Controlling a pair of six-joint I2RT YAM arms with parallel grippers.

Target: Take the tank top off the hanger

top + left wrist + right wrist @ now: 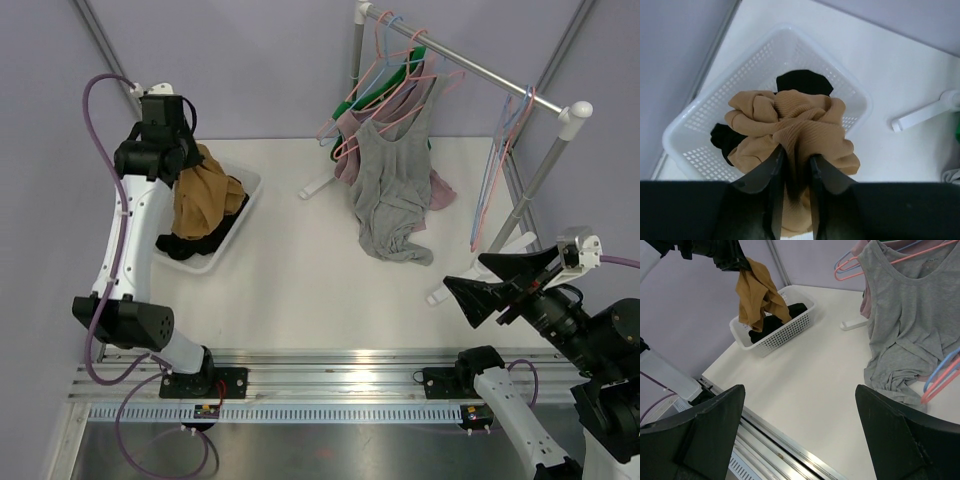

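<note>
Left wrist view: my left hand [796,155] clamps the tan ribbed tank top [800,120] over the white mesh basket [715,100]; right hand [800,390] gapes empty (grey cotton top [905,320] still hangered).

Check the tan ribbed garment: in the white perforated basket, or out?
Out: the tan ribbed garment dangles from the left gripper over the white perforated basket; whether its tip touches inside, cannot tell.

At ten o'clock a tan ribbed garment [800,125] is showing above a black garment [805,82] in a white, lattice-holed basket [765,55]. At one o'clock a plain grey tank top [390,190] is hanging on a coral-pink hanger [847,274], green cloth [372,97] peeking behind.
</note>
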